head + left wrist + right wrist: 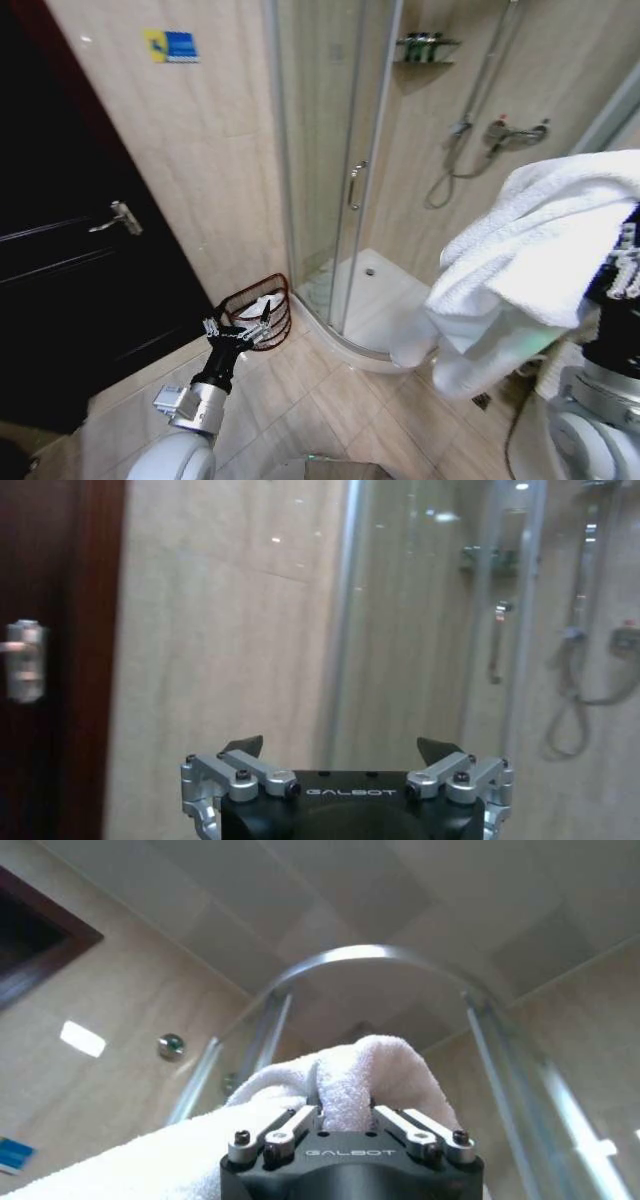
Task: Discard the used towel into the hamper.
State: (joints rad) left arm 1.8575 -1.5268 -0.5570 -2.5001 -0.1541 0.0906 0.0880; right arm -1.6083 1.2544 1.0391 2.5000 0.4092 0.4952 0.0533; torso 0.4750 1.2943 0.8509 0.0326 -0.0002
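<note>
The right gripper (345, 1121) is raised, its fingers (290, 1129) pinched on a fold of the white towel (530, 260). The hamper (262, 310) stands on the floor just beyond the left gripper's (240, 328) spread, empty fingers (245, 746).

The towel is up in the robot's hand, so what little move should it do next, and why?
Probably carry it toward the hamper. The right gripper is shut on the white towel, held high at the robot's right, while the hamper stands on the floor by the shower door, off to the left and farther ahead. The left gripper is open and holds nothing, in front of the hamper.
</note>
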